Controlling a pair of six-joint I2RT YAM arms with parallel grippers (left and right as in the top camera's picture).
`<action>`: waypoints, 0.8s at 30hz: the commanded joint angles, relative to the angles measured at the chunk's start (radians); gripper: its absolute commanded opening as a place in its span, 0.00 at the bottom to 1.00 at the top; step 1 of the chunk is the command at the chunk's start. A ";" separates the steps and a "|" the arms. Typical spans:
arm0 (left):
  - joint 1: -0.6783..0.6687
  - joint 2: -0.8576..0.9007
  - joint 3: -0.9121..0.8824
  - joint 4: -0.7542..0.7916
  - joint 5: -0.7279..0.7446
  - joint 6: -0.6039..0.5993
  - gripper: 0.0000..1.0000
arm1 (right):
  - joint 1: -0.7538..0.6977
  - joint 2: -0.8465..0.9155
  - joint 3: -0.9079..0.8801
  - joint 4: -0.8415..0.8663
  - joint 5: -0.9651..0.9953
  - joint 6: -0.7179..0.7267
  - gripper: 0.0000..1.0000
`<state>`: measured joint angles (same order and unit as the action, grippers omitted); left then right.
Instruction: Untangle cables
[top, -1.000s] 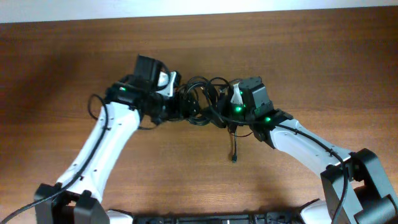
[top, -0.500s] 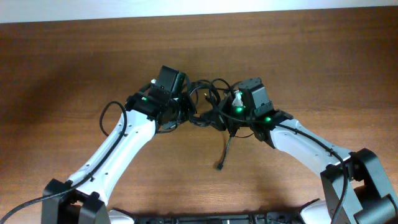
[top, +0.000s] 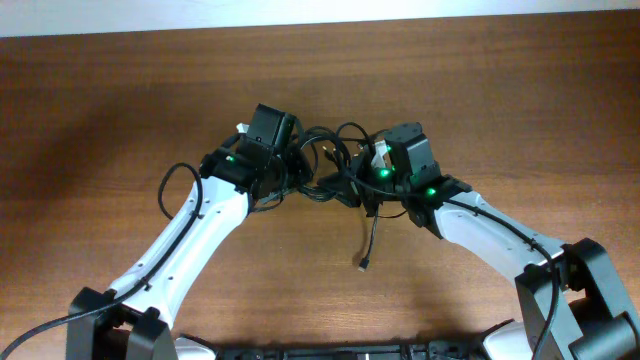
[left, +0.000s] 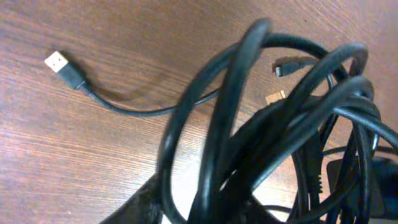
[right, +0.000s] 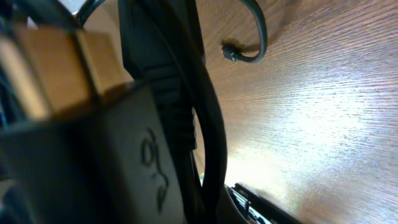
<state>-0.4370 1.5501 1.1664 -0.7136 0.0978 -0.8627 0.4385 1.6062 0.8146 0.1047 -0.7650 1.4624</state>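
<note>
Left pincer (top: 296, 174), right pincer (top: 362, 186) both amid cables (left: 227, 112) tangle; grip indiscernible.

USB symbol embossed on black plug (right: 152, 171); no other text legible.

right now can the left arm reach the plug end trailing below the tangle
Probably yes: the plug end is in the open over the table, nothing over it, though the left gripper is among the cables.

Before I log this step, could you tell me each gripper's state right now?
Left gripper: cannot be told, buried in cables.
Right gripper: closed on the cables.
</note>
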 joint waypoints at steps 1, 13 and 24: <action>-0.002 -0.019 -0.008 0.007 0.028 -0.004 0.04 | 0.006 -0.001 0.005 0.004 -0.036 -0.014 0.08; 0.137 -0.055 0.039 -0.002 0.044 0.465 0.00 | 0.006 -0.001 0.005 -0.216 -0.151 -0.554 0.80; 0.198 -0.143 0.084 -0.217 -0.028 0.774 0.00 | -0.028 -0.006 0.005 -0.420 -0.256 -0.996 0.99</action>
<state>-0.2401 1.4132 1.2392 -0.8707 0.1192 -0.1593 0.4347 1.6062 0.8173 -0.3218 -0.9783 0.5968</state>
